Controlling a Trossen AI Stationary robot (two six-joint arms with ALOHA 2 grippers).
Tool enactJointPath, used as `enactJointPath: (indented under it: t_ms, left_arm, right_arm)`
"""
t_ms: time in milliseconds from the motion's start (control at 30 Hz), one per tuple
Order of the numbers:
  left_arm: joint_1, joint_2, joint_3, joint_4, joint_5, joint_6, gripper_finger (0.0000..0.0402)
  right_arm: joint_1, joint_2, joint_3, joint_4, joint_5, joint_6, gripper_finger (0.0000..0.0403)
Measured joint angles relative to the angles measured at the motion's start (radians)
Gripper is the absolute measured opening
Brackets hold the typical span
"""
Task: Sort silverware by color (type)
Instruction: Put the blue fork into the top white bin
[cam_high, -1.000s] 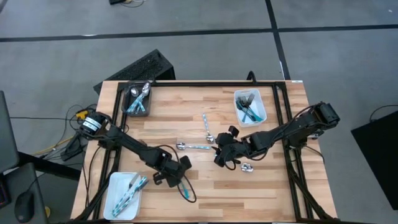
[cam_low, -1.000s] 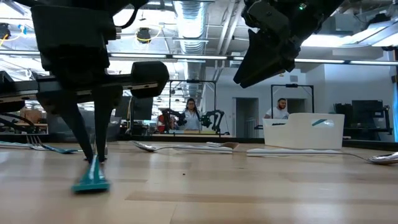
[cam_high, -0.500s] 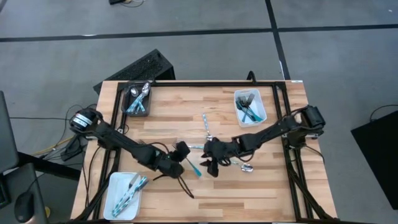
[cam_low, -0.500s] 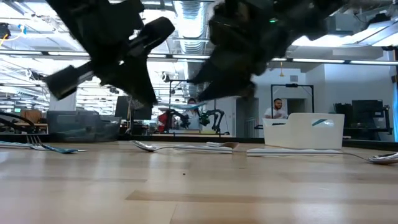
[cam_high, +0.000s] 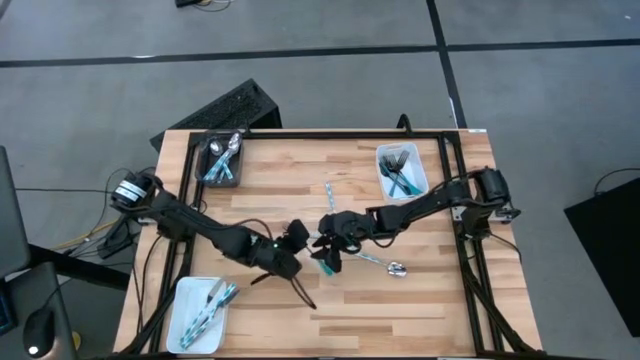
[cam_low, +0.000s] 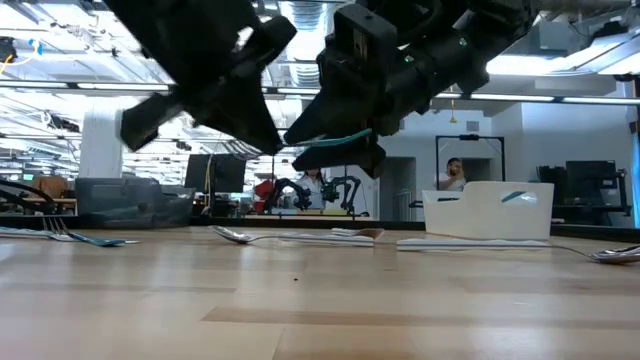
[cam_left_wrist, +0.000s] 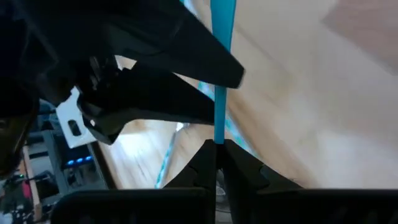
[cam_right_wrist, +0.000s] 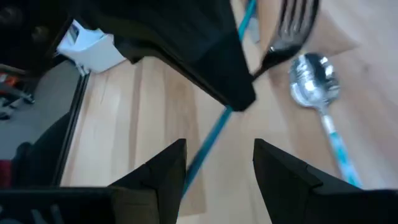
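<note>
Over the middle of the table my left gripper is shut on a piece of silverware with a slim teal handle, held clear of the table. My right gripper faces it from the right, open. Its two fingers stand on either side of the handle; I cannot tell whether they touch it. My left fingers hide the piece's metal head in the left wrist view. In the right wrist view a fork head shows just past the left fingers. My left gripper pinches the teal handle between its two fingertips. From there the handle runs on away from the fingers to its broader free end. The piece is lifted clear of the table and lies nearly level in the low view.
A spoon and another piece lie loose mid-table. A white tray of forks sits far right, a dark bin of spoons far left, a white tray near left. People stand in the room beyond.
My left gripper has lifted the teal-handled piece off the near part of the table, where it lay with its handle end toward the low camera, and carried it up toward the centre, holding it nearly level. My right gripper has moved left to meet it.
</note>
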Motion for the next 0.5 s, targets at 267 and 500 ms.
enactJointPath:
  t_ms: [267, 500]
  left_arm:
    - [0.051, -0.001, 0.0, 0.048, 0.03, 0.07, 0.0]
    - [0.051, -0.003, 0.001, 0.045, 0.061, -0.146, 0.0028]
  right_arm:
    - [-0.02, -0.012, 0.004, -0.052, -0.008, 0.008, 0.0115]
    - [-0.023, -0.017, 0.003, -0.105, 0.084, 0.004, 0.0025]
